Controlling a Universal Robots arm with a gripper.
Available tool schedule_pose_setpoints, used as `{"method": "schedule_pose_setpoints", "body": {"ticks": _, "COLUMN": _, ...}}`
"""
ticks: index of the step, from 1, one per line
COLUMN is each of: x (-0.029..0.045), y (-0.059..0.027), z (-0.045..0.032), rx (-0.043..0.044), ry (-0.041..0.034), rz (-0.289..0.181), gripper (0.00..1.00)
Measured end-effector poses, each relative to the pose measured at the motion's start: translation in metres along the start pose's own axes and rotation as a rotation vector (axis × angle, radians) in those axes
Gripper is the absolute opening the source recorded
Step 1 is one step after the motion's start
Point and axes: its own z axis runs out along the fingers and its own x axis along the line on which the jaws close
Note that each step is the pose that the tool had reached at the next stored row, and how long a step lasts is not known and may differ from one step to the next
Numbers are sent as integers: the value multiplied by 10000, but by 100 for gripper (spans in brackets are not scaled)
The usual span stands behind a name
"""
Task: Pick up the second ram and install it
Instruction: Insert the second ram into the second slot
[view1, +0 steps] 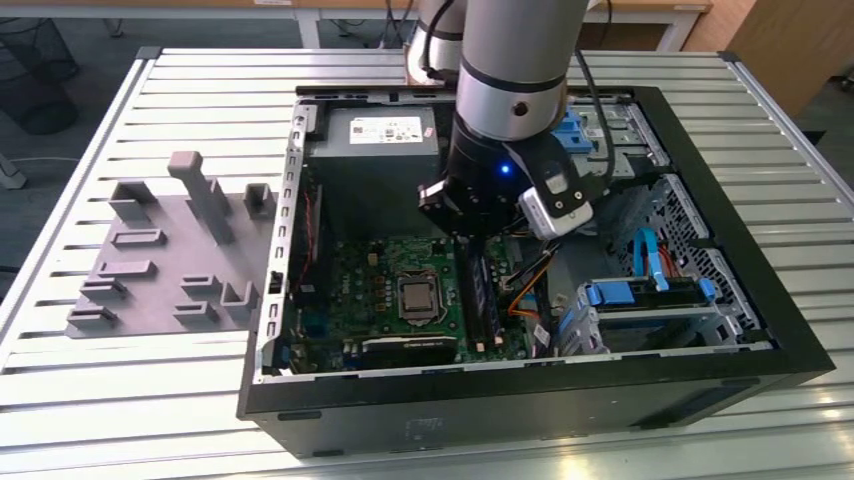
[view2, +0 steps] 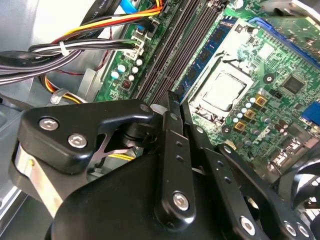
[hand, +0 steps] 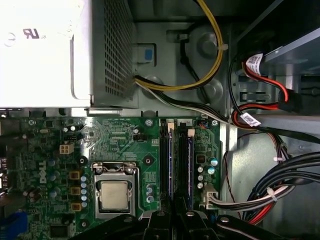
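Your claw (view1: 470, 232) hangs inside the open computer case (view1: 747, 330) on the bench (view1: 200, 80), low over the memory slots at the exterior view's right of the processor (view1: 418, 297). The second ram (view1: 481, 290) stands on edge in those slots on the motherboard (view1: 354, 290). Its long axis runs near to far, parallel to the processor's right side. In the first wrist view it reads as a thin blue-edged strip (hand: 170, 160) with a similar strip in a slot just beside it, and you cannot be sure which of the two is the second one. In the second wrist view the claw (view2: 175, 100) sits right at one end of the blue stick (view2: 202, 57), so the stick stretches away from the claw along the slot rather than across it. The claw is clenched, but you cannot tell whether it is gripping the stick. The grey tray (view1: 147, 270) lies well apart, at the exterior view's left of the case.
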Motion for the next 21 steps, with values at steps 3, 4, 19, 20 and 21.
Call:
{"method": "schedule_pose_setpoints", "body": {"ticks": 3, "x": 0, "y": 2, "z": 43, "rx": 0, "ry": 0, "rz": 0, "gripper": 14}}
{"method": "schedule_pose_setpoints", "body": {"ticks": 4, "x": -1, "y": 3, "z": 56, "rx": -1, "ry": 0, "rz": 0, "gripper": 14}}
{"method": "schedule_pose_setpoints", "body": {"ticks": 19, "x": -11, "y": -7, "z": 159, "rx": 0, "ry": 5, "rz": 104, "gripper": 14}}
{"method": "schedule_pose_setpoints", "body": {"ticks": 20, "x": -12, "y": -9, "z": 162, "rx": -2, "ry": 4, "rz": 104, "gripper": 14}}
{"method": "schedule_pose_setpoints", "body": {"ticks": 21, "x": -12, "y": -10, "z": 162, "rx": -2, "ry": 5, "rz": 104, "gripper": 14}}
